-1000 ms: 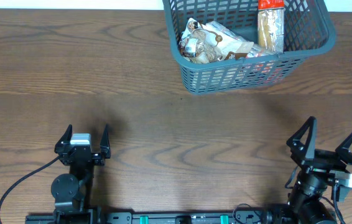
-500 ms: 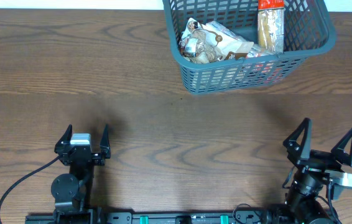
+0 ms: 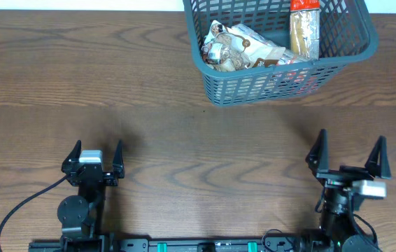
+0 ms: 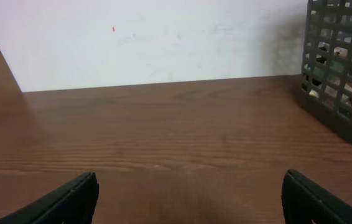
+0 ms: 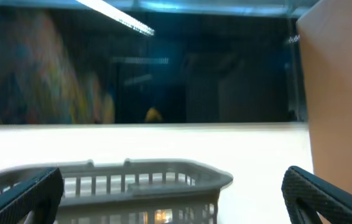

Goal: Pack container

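The container (image 3: 215,85), a grey-blue lattice basket, stands at the table's far edge, right of centre. Inside it lie a white and brown snack bag (image 3: 243,46) and an upright tan packet with a red top (image 3: 304,26). My left gripper (image 3: 92,153) rests open near the front left, far from the basket, nothing between its fingers. My right gripper (image 3: 345,152) is open at the front right, also empty. The left wrist view catches the container's corner (image 4: 341,93) at the right; in the right wrist view the container's rim (image 5: 138,174) shows low ahead between the fingertips (image 5: 325,196).
Brown wood table (image 3: 149,112) spreads between the arms and the basket. A white wall (image 4: 163,37) rises behind the far edge. A black cable (image 3: 23,206) loops by the left arm's base.
My right gripper has swung to the left and straightened, still open. The left arm and the basket have not moved.
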{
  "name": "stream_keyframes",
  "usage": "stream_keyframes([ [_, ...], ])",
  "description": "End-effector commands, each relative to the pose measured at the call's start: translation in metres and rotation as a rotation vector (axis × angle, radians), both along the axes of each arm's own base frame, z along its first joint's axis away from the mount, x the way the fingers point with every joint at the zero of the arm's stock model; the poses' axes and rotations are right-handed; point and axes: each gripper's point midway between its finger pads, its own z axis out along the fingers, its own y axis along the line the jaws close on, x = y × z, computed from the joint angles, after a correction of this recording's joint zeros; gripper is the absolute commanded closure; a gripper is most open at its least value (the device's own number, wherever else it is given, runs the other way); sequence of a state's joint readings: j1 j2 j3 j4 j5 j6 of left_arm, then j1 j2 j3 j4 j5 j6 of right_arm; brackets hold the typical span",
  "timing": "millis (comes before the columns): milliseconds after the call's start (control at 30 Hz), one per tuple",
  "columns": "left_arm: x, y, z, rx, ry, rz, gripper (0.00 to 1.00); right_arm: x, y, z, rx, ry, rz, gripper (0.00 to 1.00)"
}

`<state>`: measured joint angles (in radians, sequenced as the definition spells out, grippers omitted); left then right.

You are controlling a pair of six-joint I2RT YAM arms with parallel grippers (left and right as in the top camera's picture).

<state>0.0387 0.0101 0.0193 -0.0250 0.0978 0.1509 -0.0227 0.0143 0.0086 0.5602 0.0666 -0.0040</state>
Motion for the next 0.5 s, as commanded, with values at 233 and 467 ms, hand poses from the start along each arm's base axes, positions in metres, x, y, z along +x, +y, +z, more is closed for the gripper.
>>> stream_keyframes([
  [233, -0.001, 0.000, -0.015, -0.005, 0.046, -0.005, 0.17, 0.024, 0.009, -0.052, -0.041, 0.234, 0.031, 0.01],
  [467, -0.001, 0.000, -0.015, -0.005, 0.046, -0.005, 0.17, 0.034, 0.014, -0.089, -0.049, 0.386, 0.065, 0.01],
])
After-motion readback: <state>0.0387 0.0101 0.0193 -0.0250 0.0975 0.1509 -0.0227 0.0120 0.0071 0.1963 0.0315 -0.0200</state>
